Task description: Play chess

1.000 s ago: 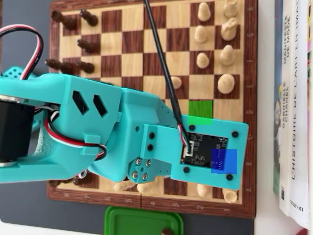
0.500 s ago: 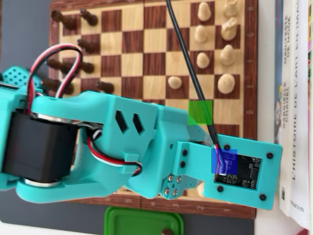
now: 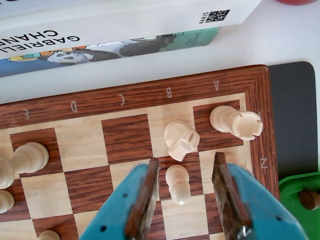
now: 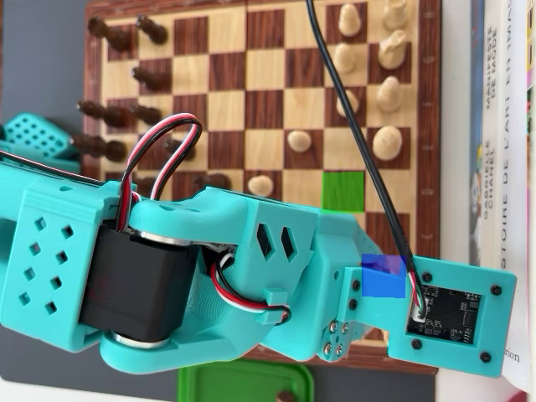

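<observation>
Pincer (image 3: 183, 185): standing open, flanking a pale pawn (image 3: 178, 184), gripping nothing.
Pawn: sitting upright near the board's (image 3: 125, 97) lettered edge, in the B file.
Knight (image 3: 181, 139): standing just beyond the pawn.
Rook (image 3: 236, 122): resting in the A corner.
Book (image 3: 115, 30): lying past the board's edge.

More than eight dark pieces (image 4: 107, 33), more than eight pale pieces (image 4: 387, 142).
</observation>
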`<state>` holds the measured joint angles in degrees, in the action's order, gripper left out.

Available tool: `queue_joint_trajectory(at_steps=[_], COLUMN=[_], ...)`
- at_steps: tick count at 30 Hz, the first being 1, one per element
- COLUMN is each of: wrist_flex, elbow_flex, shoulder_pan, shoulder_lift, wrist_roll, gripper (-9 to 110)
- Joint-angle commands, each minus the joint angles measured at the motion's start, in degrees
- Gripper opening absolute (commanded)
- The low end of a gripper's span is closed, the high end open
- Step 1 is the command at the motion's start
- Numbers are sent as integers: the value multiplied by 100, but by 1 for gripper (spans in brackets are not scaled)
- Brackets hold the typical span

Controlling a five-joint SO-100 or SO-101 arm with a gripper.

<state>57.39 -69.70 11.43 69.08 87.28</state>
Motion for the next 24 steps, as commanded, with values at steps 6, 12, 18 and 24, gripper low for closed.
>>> queue_joint_trajectory(at_steps=[6, 12, 18, 24], wrist_flex=[-53, -35, -53, -53], elbow_flex=[299, 422, 642, 633], shoulder_pan=[35, 18, 18, 18], shoulder_lift=[44, -246, -457, -475], wrist_roll=[-18, -9, -9, -9], gripper=[16, 16, 16, 16])
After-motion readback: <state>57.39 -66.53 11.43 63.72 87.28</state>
